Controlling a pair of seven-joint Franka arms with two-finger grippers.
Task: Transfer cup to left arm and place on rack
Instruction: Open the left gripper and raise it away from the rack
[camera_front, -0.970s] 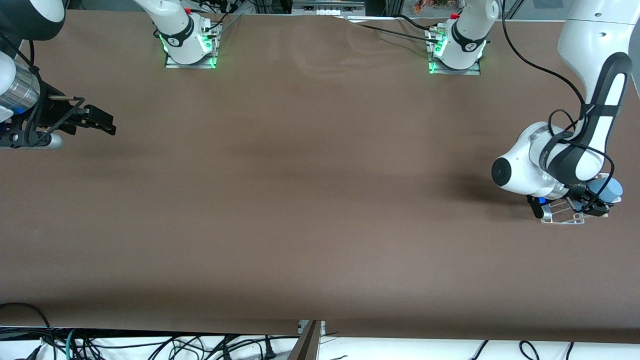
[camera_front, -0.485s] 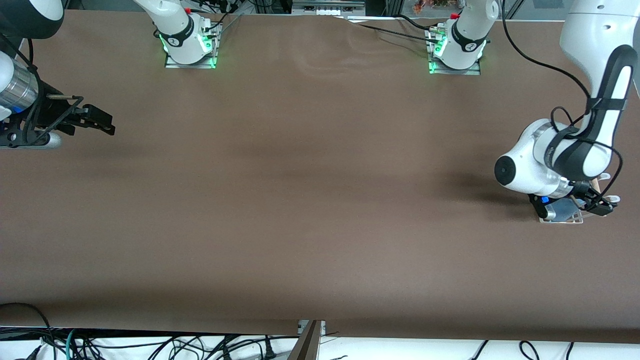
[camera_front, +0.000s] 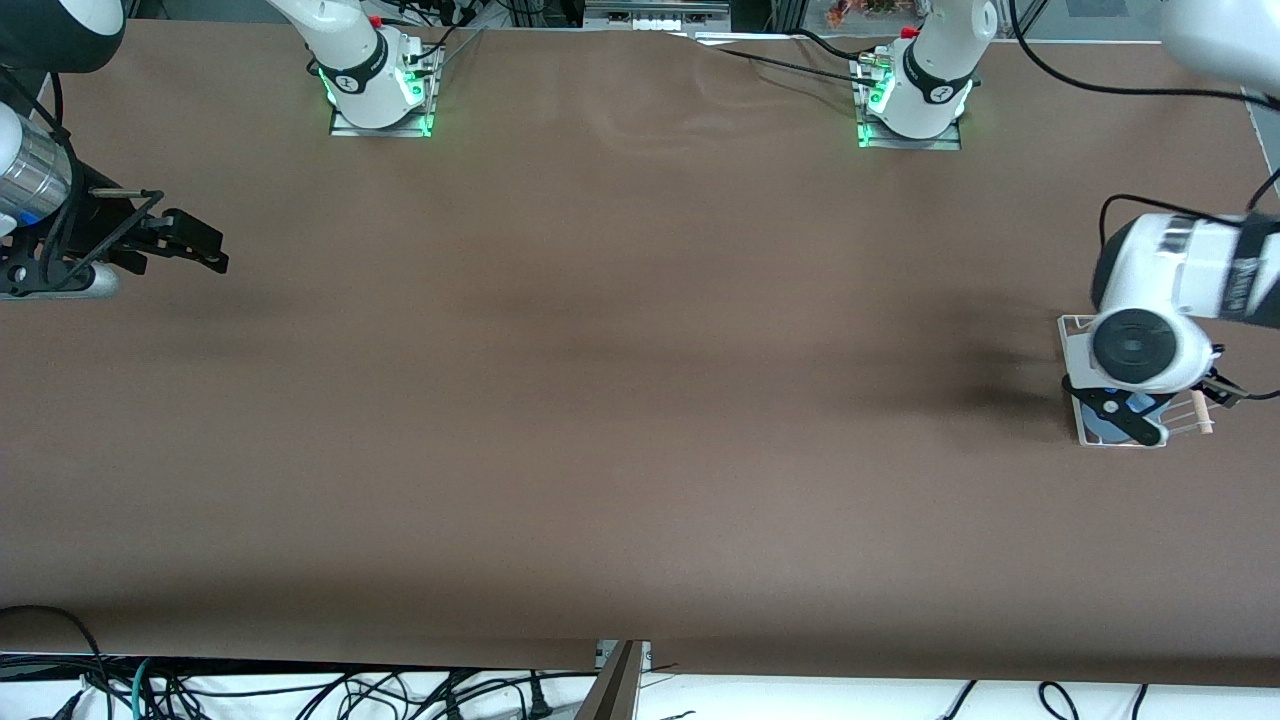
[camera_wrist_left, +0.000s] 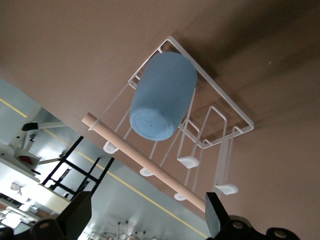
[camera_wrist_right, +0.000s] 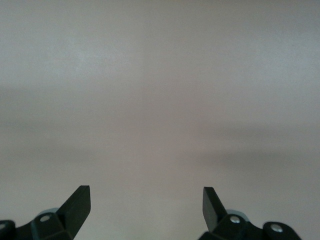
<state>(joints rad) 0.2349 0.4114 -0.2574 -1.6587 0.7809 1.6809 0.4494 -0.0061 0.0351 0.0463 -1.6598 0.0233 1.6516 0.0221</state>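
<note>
Lying on its side among the upright loops of the small white wire-frame drying rack (camera_wrist_left: 220, 107), the light-blue handleless plastic cup (camera_wrist_left: 162, 95) looks placed: its closed base faces the left wrist camera, its tapered body is cradled between the wires, and the pale wooden dowel (camera_wrist_left: 145, 161) crosses just beside that base. The rack stands on the brown table (camera_front: 620, 400) at the left arm's end. Nothing grips the cup now, so by this showing the handover and the placing are done, and only clearing the arm away seems left.

Above the rack, the left arm's gripper (camera_wrist_left: 147, 220) hovers with its black fingers (camera_wrist_left: 77, 215) spread wide and empty, the cup well clear of both.

At the right arm's end of the table, the right arm's all-black gripper (camera_wrist_right: 146, 206) waits over bare tabletop, its fingers likewise wide apart and holding nothing.
</note>
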